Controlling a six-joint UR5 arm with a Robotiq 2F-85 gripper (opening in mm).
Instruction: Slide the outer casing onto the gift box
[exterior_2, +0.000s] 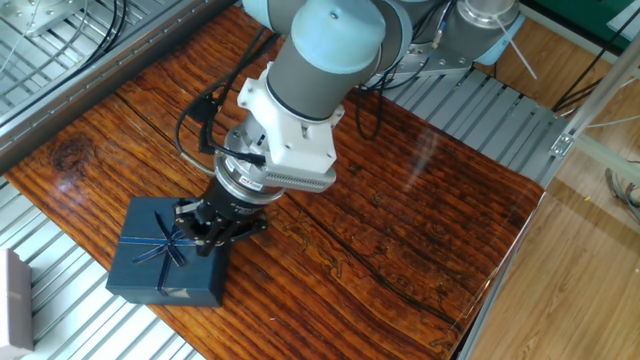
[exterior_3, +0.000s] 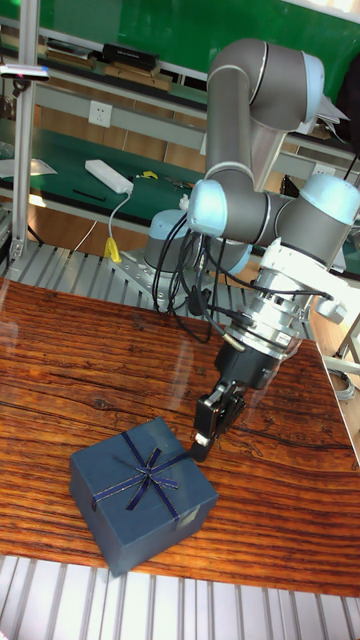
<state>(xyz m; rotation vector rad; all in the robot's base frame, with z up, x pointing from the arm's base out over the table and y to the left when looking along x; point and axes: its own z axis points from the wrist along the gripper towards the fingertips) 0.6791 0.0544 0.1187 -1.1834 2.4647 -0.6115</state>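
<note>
The outer casing (exterior_2: 160, 255) is a navy-blue square box shape with thin crossed ribbon lines and a small bow on top. It lies at the near-left part of the wooden table (exterior_2: 400, 230) and shows again in the tall fixed view (exterior_3: 140, 490). No plain tray shows apart from it, so the gift box is hidden. My gripper (exterior_2: 207, 242) points down at the casing's right top edge, tilted towards it. In the tall fixed view the gripper (exterior_3: 203, 443) has its black fingers close together with nothing between them, tips at the middle of the casing's right top edge.
A pale grey block (exterior_2: 14, 300) sits at the far left edge on the ribbed metal surface (exterior_2: 60, 330). More ribbed metal (exterior_2: 480, 110) lies behind the table. The table's glossy right edge (exterior_2: 500, 270) drops off to the floor. Cables (exterior_2: 200, 130) hang off my wrist.
</note>
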